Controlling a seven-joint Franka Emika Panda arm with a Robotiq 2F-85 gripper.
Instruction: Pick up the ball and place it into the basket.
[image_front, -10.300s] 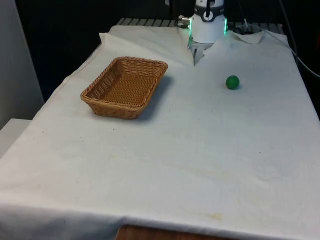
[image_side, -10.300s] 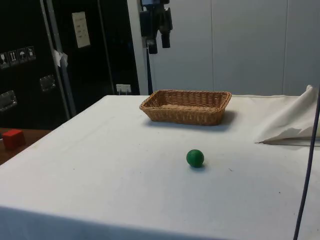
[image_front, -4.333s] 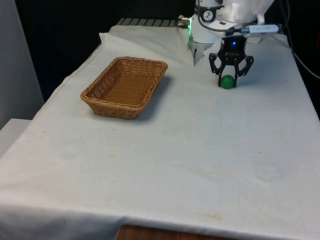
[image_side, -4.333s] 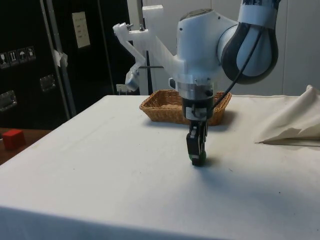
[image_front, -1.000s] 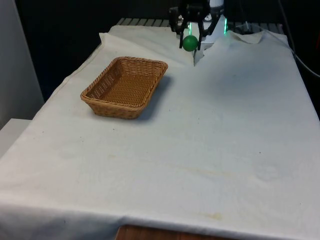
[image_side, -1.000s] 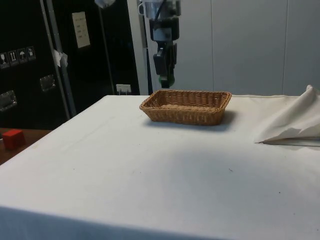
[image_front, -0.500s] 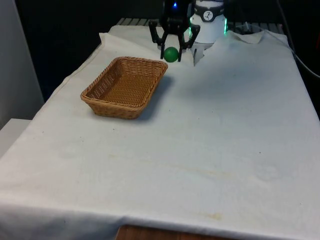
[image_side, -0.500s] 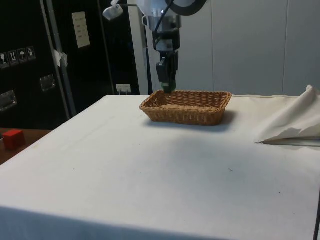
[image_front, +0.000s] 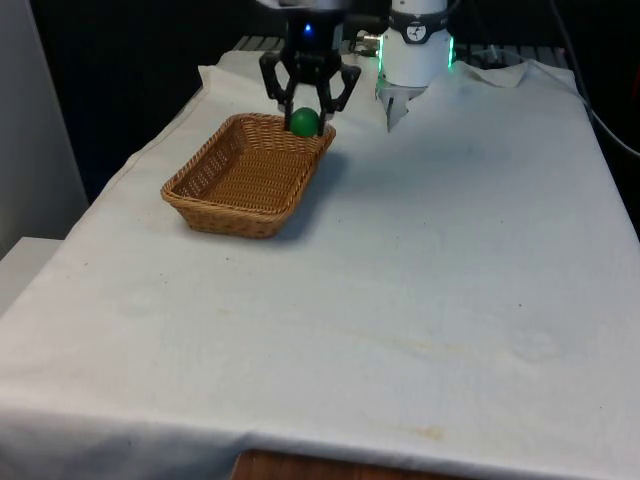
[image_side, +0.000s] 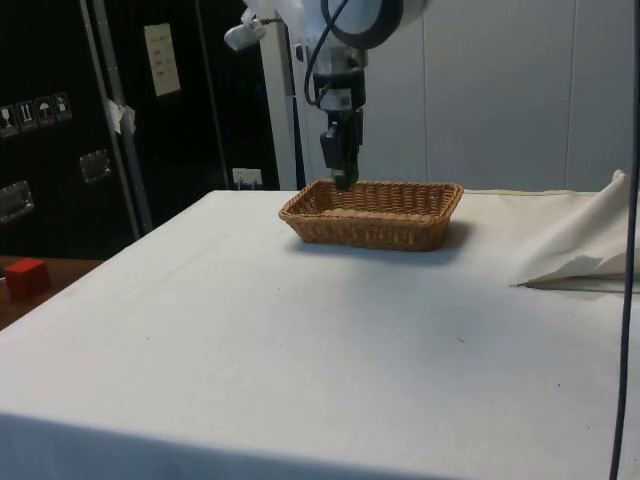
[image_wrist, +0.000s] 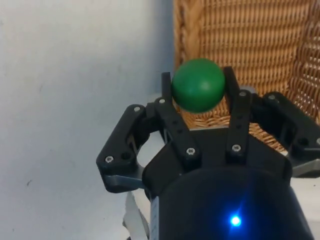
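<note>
Front view, end effector (image_front: 305, 122) carried ball (image_front: 304, 122) apparently over basket (image_front: 212, 193) rim

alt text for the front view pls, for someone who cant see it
A black end effector holds a green ball just above the far rim of a brown wicker basket. The basket sits on a table under a white cloth, towards the front view's left.
</note>
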